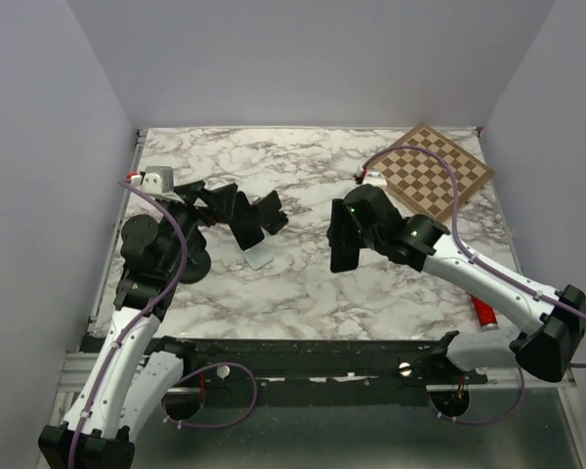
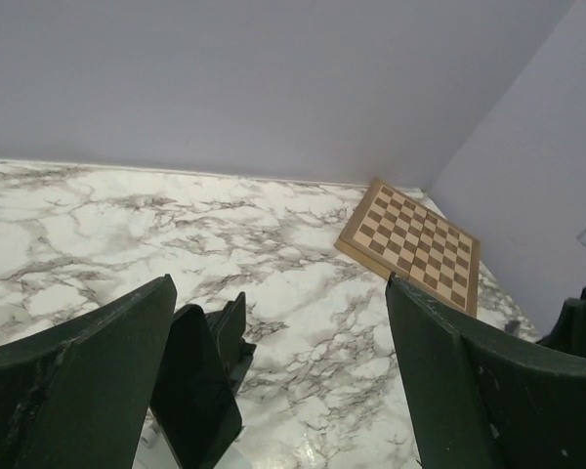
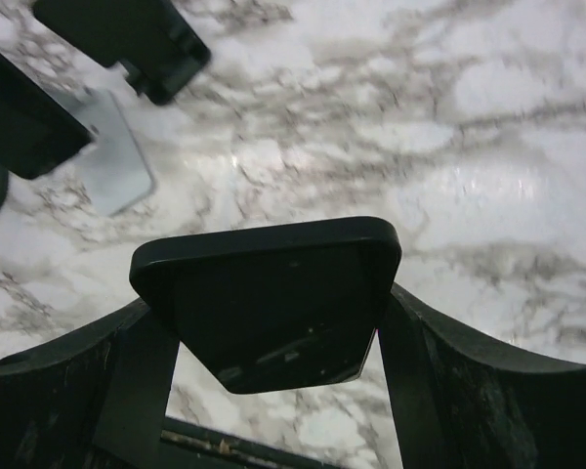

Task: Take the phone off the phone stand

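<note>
The right pincer (image 3: pixel 273 327) is clenched on the phone (image 3: pixel 269 303), a flat black slab with rounded corners and a dull, faintly reflective face, pinched by its long edges between two matte black fingers (image 3: pixel 425 391) and held clear above the table (image 1: pixel 303 283). To its left, apart from the phone, stands the phone stand (image 1: pixel 254 242), an angular black piece on a thin, pale grey base plate. The left pincer (image 2: pixel 278 293) is spread wide and grips nothing, and its scuffed dark fingers (image 2: pixel 88 362) frame the stand (image 2: pixel 200 386) in the left wrist view. The table is glossy white marble veined in grey and brown. At its far right corner lies a square wooden chessboard (image 1: pixel 438 171), checkered in tan and dark brown, set at an angle to the plain pale walls.
</note>
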You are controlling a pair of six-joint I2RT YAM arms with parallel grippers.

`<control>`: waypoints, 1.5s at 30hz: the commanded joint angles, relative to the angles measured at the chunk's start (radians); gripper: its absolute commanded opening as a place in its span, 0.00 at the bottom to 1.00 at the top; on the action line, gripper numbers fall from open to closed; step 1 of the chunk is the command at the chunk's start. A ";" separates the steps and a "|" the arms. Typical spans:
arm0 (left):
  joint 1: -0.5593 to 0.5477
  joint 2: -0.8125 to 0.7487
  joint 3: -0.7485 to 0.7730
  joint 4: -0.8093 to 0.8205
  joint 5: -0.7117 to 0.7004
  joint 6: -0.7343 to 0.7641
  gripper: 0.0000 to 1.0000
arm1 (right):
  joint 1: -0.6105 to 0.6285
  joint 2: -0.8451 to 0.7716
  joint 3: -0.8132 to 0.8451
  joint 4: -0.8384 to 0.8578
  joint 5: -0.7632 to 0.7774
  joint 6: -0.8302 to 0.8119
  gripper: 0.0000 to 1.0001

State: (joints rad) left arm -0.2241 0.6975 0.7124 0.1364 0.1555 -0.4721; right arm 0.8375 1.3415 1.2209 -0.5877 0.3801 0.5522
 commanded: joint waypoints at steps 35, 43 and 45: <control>-0.018 -0.037 0.024 0.002 0.022 0.004 0.96 | -0.080 0.308 -0.350 -0.027 -0.090 0.306 0.42; -0.018 -0.030 0.024 0.006 0.034 -0.002 0.95 | -0.080 0.218 -0.415 -0.046 -0.102 0.312 0.54; -0.018 -0.026 0.024 0.007 0.037 -0.005 0.96 | -0.079 0.202 -0.428 -0.036 -0.112 0.302 0.60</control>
State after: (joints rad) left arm -0.2379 0.6704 0.7124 0.1307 0.1650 -0.4728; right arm 0.7589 1.5551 0.8524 -0.6033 0.2859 0.8455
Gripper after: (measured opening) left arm 0.957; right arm 0.800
